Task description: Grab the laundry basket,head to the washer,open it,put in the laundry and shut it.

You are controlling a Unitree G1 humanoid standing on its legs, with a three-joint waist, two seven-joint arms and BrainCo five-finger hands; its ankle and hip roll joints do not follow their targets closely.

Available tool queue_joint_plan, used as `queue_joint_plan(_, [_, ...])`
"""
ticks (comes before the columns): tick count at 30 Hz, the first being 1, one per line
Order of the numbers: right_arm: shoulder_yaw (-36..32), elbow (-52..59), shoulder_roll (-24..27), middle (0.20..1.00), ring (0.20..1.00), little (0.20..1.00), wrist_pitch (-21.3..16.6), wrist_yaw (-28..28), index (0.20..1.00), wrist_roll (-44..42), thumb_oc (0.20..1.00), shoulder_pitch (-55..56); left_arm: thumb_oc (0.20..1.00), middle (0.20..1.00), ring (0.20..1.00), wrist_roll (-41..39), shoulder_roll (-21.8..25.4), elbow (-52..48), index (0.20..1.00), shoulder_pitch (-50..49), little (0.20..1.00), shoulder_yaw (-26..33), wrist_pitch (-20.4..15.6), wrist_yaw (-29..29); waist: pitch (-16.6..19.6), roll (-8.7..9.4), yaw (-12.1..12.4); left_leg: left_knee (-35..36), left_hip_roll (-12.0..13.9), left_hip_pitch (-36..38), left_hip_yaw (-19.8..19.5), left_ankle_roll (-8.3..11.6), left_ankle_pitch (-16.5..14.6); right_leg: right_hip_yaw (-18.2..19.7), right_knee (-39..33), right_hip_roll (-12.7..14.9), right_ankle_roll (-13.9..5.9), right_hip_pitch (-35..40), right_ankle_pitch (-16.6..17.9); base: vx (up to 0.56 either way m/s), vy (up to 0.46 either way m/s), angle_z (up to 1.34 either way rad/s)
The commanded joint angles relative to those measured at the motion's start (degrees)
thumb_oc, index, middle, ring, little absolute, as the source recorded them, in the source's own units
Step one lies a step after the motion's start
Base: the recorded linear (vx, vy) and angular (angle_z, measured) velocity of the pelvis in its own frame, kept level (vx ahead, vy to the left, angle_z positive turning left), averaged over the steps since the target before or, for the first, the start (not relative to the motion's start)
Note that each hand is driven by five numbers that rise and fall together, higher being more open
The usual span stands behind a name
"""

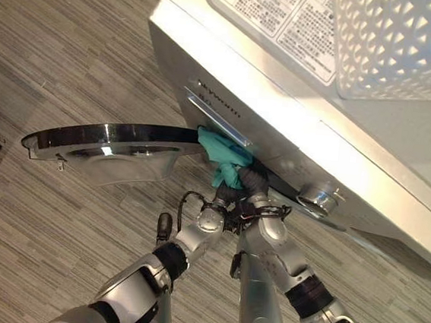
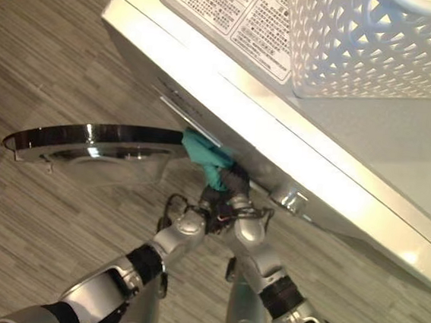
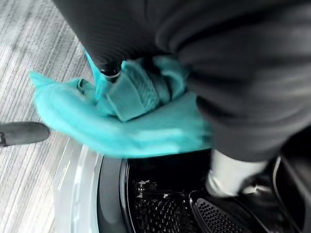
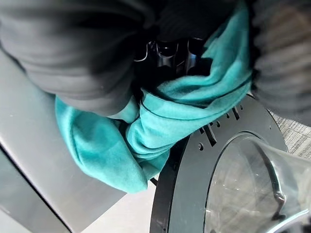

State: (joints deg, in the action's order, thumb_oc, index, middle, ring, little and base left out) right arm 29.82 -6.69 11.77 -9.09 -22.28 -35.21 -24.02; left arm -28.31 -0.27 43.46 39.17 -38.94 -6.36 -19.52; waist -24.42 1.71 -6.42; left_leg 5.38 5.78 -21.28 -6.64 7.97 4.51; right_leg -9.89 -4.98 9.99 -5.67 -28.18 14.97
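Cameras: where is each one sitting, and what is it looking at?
Left eye view: on the head, looking down at the washer, its open door, the basket on top and both arms.
Right eye view: beside it, same scene.
Left wrist view: on the left wrist, facing the drum past the teal cloth; the left hand shows as dark cover.
Right wrist view: on the right wrist, facing the door glass; the right hand shows as dark cover.
All share the teal cloth.

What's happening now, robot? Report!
Left hand and right hand both clutch the teal cloth at the washer's mouth. Washer door open. White laundry basket on top. Nothing blocking.
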Motion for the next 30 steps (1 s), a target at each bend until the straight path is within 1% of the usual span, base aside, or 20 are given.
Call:
queue_joint_plan(1, [-13.0, 2.3, -0.7, 0.200, 0.200, 0.200, -10.9, -1.8, 0.200, -1.0, 0.200, -13.4, 0.200, 0.200, 0.200, 4.7, -5.1, 3.6, 0.200, 2.6, 0.200, -1.8, -3.4, 0.1, 3.4, -0.84, -0.9, -0.4, 2.7, 3.9, 5.4, 0.16, -3.7, 4.9, 2.5, 3.3, -5.39, 0.0, -6.1, 0.00, 0.000, 0.00])
queue_joint_plan(4, [-12.7, 2.3, -0.6, 0.200, 0.200, 0.200, -11.0, -1.8, 0.200, -0.3, 0.200, -13.5, 0.200, 0.200, 0.200, 5.5, -4.3, 3.7, 0.200, 2.3, 0.200, -1.8, -4.1, -0.1, 3.5, -0.88, -0.9, -0.4, 2.8, 3.6, 5.3, 0.26, -3.5, 4.9, 2.7, 3.3, -5.46, -0.4, -6.1, 0.00, 0.000, 0.00])
queue_joint_plan(5, [-12.6, 2.2, -0.4, 0.219, 0.219, 0.219, -10.9, -1.8, 0.219, 0.6, 0.219, -13.7, 0.200, 0.200, 0.200, 6.1, -3.9, 3.6, 0.200, 2.3, 0.200, -1.6, -4.4, -0.2, 3.6, -0.94, -0.9, -0.4, 2.8, 3.5, 5.3, 0.32, -3.5, 4.8, 2.6, 3.3, -5.49, -0.5, -6.1, 0.00, 0.000, 0.00])
queue_joint_plan(6, [-12.4, 2.2, -0.2, 0.473, 0.473, 0.473, -10.8, -1.8, 0.473, 1.3, 0.473, -13.7, 0.200, 0.200, 0.200, 6.3, -3.6, 3.7, 0.200, 2.3, 0.200, -1.4, -4.7, -0.3, 3.6, -0.95, -0.9, -0.4, 2.8, 3.3, 5.2, 0.36, -3.4, 4.9, 2.6, 3.2, -5.51, -0.6, -6.1, 0.00, 0.000, 0.00])
queue_joint_plan(7, [-12.4, 2.2, -0.1, 1.000, 1.000, 1.000, -10.8, -1.6, 1.000, 1.5, 1.000, -13.6, 0.200, 0.200, 0.200, 6.5, -3.5, 3.7, 0.200, 2.3, 0.200, -1.2, -4.9, -0.3, 3.8, -0.98, -0.9, -0.4, 2.9, 3.1, 5.3, 0.41, -3.3, 4.8, 2.6, 3.3, -5.51, -0.7, -6.1, 0.00, 0.000, 0.00])
queue_joint_plan(12, [-11.7, 2.0, 1.1, 1.000, 1.000, 1.000, -10.3, -0.2, 1.000, 3.5, 1.000, -12.1, 0.200, 0.200, 0.200, 8.0, -2.7, 3.7, 0.200, 2.4, 0.200, -0.2, -5.7, -0.5, 4.1, -1.00, -1.2, -0.4, 2.8, 2.7, 5.3, 0.52, -3.2, 4.7, 2.8, 3.2, -5.54, -1.1, -6.0, 0.00, 0.000, 0.00])
queue_joint_plan(13, [-11.6, 2.8, 1.9, 1.000, 1.000, 1.000, -10.8, 2.4, 1.000, 3.4, 1.000, -8.8, 0.200, 0.200, 0.200, 8.6, -2.8, 4.0, 0.200, 2.6, 0.200, 0.7, -6.1, -0.7, 4.2, -0.94, -1.6, -0.4, 2.8, 2.8, 5.6, 0.49, -3.2, 4.6, 2.9, 3.3, -5.59, -1.1, -6.0, 0.00, 0.000, 0.00])
queue_joint_plan(16, [-11.3, 3.0, 2.0, 1.000, 1.000, 1.000, -11.4, 4.1, 1.000, 1.8, 1.000, -7.4, 0.200, 0.200, 0.200, 8.3, -3.0, 4.1, 0.200, 2.6, 0.200, 1.1, -6.3, -0.6, 4.2, -0.99, -1.8, -0.4, 2.9, 2.8, 5.6, 0.50, -3.2, 4.5, 3.1, 3.3, -5.62, -1.1, -6.1, 0.00, 0.000, 0.00])
queue_joint_plan(18, [-10.6, 2.1, 1.0, 1.000, 1.000, 1.000, -12.9, 13.2, 1.000, -9.9, 1.000, -3.0, 0.200, 0.200, 0.200, 6.6, -3.7, 5.6, 0.200, 2.7, 0.200, 2.3, -6.6, 0.5, 4.0, -1.06, -2.2, -0.4, 3.0, 3.1, 5.5, 0.63, -3.2, 4.6, 3.5, 3.3, -5.67, -1.0, -6.3, 0.00, 0.000, 0.00])
queue_joint_plan(19, [-10.2, 1.3, 0.4, 1.000, 1.000, 1.000, -13.3, 16.7, 1.000, -14.6, 1.000, -1.8, 0.200, 0.200, 0.200, 6.4, -3.8, 6.1, 0.200, 3.1, 0.200, 2.8, -6.5, 1.0, 4.0, -0.97, -2.4, -0.4, 2.9, 2.9, 5.5, 0.69, -2.9, 4.6, 3.6, 3.4, -5.73, -1.2, -6.2, 0.00, 0.000, 0.00])
queue_joint_plan(21, [-9.5, 0.1, 0.1, 1.000, 1.000, 1.000, -12.9, 23.0, 1.000, -22.5, 1.000, 0.8, 0.200, 0.200, 0.200, 6.7, -4.0, 7.4, 0.200, 3.5, 0.200, 3.4, -6.6, 2.0, 3.9, -0.98, -2.7, -0.4, 2.9, 2.7, 5.5, 0.90, -2.8, 4.7, 3.7, 3.4, -5.79, -1.3, -6.3, 0.00, 0.000, 0.00])
queue_joint_plan(23, [-8.5, -0.8, 0.6, 1.000, 1.000, 1.000, -11.1, 28.3, 1.000, -28.9, 1.000, 3.7, 0.200, 0.200, 0.200, 7.4, -4.0, 8.4, 0.200, 4.3, 0.200, 4.0, -6.5, 2.7, 3.7, -0.94, -3.1, -0.4, 2.9, 2.7, 5.6, 1.09, -2.7, 4.7, 3.9, 3.4, -5.84, -1.5, -6.3, 0.00, 0.000, 0.00])
queue_joint_plan(24, [-8.1, -1.0, 1.0, 1.000, 1.000, 1.000, -10.1, 30.6, 1.000, -31.1, 1.000, 5.5, 0.200, 0.200, 0.200, 7.6, -3.8, 8.8, 0.200, 4.7, 0.200, 4.4, -6.5, 3.0, 3.6, -0.92, -3.3, -0.4, 2.9, 2.6, 5.6, 1.18, -2.7, 4.7, 4.0, 3.5, -5.88, -1.6, -6.3, 0.00, 0.000, 0.00])
queue_joint_plan(25, [-8.1, -1.1, 1.0, 1.000, 1.000, 1.000, -10.1, 30.7, 1.000, -31.2, 1.000, 5.6, 0.200, 0.200, 0.200, 7.6, -3.8, 8.8, 0.200, 4.7, 0.200, 4.4, -6.5, 3.0, 3.6, -0.94, -3.3, -0.4, 2.9, 2.6, 5.6, 1.18, -2.7, 4.7, 4.0, 3.5, -5.88, -1.6, -6.3, 0.00, 0.000, 0.00])
queue_joint_plan(26, [-7.3, -2.9, 2.6, 1.000, 1.000, 1.000, -8.8, 32.9, 1.000, -32.7, 1.000, 8.8, 0.200, 0.200, 0.200, 7.3, -3.3, 8.8, 0.200, 5.0, 0.200, 5.0, -6.8, 3.7, 3.4, -0.92, -3.6, -0.4, 2.8, 2.5, 5.7, 1.28, -2.6, 4.7, 4.1, 3.6, -5.94, -1.7, -6.2, 0.00, 0.000, 0.00])
queue_joint_plan(27, [-7.1, -4.1, 3.6, 1.000, 1.000, 1.000, -8.0, 33.5, 1.000, -32.1, 1.000, 10.2, 0.200, 0.200, 0.200, 7.4, -3.0, 8.6, 0.200, 5.1, 0.200, 5.3, -6.9, 4.0, 3.3, -0.89, -3.9, -0.4, 2.7, 2.5, 5.8, 1.32, -2.6, 4.7, 4.2, 3.6, -6.00, -1.7, -6.2, 0.00, 0.000, 0.00])
queue_joint_plan(28, [-7.1, -4.1, 3.6, 1.000, 1.000, 1.000, -8.0, 33.5, 1.000, -32.1, 1.000, 10.2, 0.200, 0.200, 0.200, 7.4, -3.0, 8.6, 0.200, 5.1, 0.200, 5.3, -6.9, 4.0, 3.3, -0.91, -3.9, -0.4, 2.7, 2.6, 5.8, 1.32, -2.6, 4.6, 4.2, 3.6, -6.00, -1.7, -6.2, 0.00, 0.000, 0.00])
queue_joint_plan(30, [-7.4, -7.8, 5.8, 1.000, 1.000, 1.000, -5.9, 34.1, 1.000, -29.8, 1.000, 13.7, 0.200, 0.200, 0.200, 7.6, -1.8, 7.5, 0.200, 4.6, 0.200, 5.7, -7.4, 4.5, 3.0, -0.93, -4.3, -0.4, 2.6, 2.5, 5.9, 1.34, -2.5, 4.6, 4.3, 3.7, -6.10, -1.8, -6.1, 0.00, 0.000, 0.00])
